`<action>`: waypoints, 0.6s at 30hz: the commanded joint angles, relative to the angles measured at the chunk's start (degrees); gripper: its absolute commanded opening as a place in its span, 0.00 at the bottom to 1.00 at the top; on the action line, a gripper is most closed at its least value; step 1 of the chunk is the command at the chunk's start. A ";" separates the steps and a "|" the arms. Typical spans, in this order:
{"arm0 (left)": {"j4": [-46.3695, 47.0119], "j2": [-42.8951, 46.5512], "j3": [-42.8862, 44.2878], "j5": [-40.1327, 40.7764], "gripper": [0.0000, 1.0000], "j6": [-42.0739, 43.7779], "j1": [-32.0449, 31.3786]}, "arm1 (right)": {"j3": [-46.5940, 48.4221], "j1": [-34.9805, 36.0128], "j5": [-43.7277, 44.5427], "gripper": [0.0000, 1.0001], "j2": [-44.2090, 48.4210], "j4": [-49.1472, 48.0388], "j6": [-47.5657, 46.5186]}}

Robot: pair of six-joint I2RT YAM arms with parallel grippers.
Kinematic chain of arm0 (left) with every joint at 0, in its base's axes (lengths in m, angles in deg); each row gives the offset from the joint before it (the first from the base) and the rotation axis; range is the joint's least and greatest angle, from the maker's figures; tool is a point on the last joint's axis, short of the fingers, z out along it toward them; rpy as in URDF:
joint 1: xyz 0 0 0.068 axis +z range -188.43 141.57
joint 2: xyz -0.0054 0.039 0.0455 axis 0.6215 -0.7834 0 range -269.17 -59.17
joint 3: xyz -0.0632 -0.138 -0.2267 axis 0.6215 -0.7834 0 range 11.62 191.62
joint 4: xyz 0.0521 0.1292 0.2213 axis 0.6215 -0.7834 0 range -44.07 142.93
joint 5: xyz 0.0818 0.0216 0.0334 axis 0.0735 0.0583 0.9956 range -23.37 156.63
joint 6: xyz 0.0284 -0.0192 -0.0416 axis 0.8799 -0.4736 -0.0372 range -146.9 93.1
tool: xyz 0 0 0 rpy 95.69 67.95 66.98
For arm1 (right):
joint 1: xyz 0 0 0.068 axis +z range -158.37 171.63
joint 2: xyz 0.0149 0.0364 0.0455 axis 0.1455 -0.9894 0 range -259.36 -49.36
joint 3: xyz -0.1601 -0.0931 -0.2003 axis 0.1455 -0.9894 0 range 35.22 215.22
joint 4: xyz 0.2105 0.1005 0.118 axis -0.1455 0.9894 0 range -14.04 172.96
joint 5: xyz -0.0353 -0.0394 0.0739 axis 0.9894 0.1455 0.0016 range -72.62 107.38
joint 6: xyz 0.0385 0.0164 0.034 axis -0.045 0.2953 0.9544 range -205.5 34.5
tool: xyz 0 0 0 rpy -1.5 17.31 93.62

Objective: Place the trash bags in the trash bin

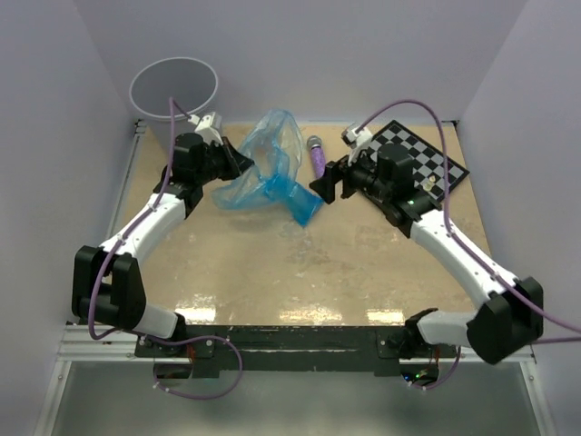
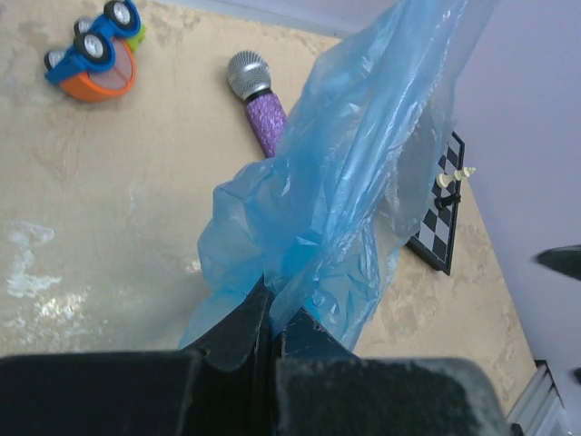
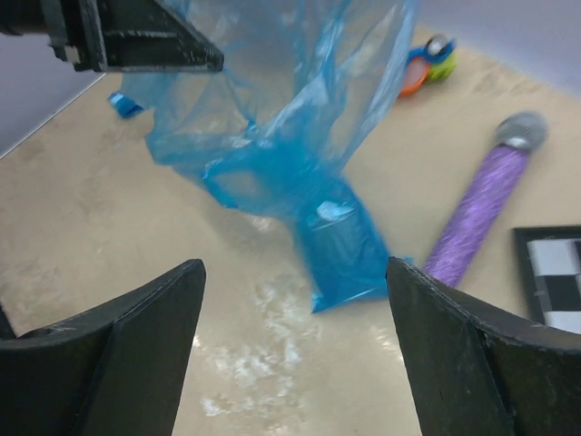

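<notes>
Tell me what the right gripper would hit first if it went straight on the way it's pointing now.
Most likely the blue trash bag: its lower folded end lies on the table dead ahead of the open right gripper. The exact gap is hard to judge.

table (image 1: 272, 263) beige, glossy | microphone (image 1: 317, 156) far centre | chessboard (image 1: 445, 163) far right | toy car (image 2: 93, 54) | trash bags (image 1: 300, 204) lower end resting
</notes>
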 commanded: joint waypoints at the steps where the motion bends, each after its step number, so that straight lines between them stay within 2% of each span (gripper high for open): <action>1: 1.55 2.53 -2.71 -0.47 0.00 -5.41 0.09 | -1.40 0.23 -9.21 0.84 -8.59 -9.29 9.14; 4: 1.55 3.15 -3.86 -0.39 0.00 -6.03 0.88 | 0.35 0.32 -12.20 0.83 -14.49 -13.34 12.66; 11: 1.46 3.68 -4.91 -0.56 0.00 -6.47 2.82 | 6.15 0.85 -12.11 0.77 -24.96 -16.07 17.15; 15: 1.64 3.94 -5.44 -1.09 0.00 -6.47 3.43 | 8.27 1.02 -12.20 0.70 -28.65 -17.21 18.55; 18: 1.72 4.12 -5.97 -1.53 0.00 -6.47 3.78 | 9.15 1.29 -12.12 0.68 -30.50 -18.18 19.52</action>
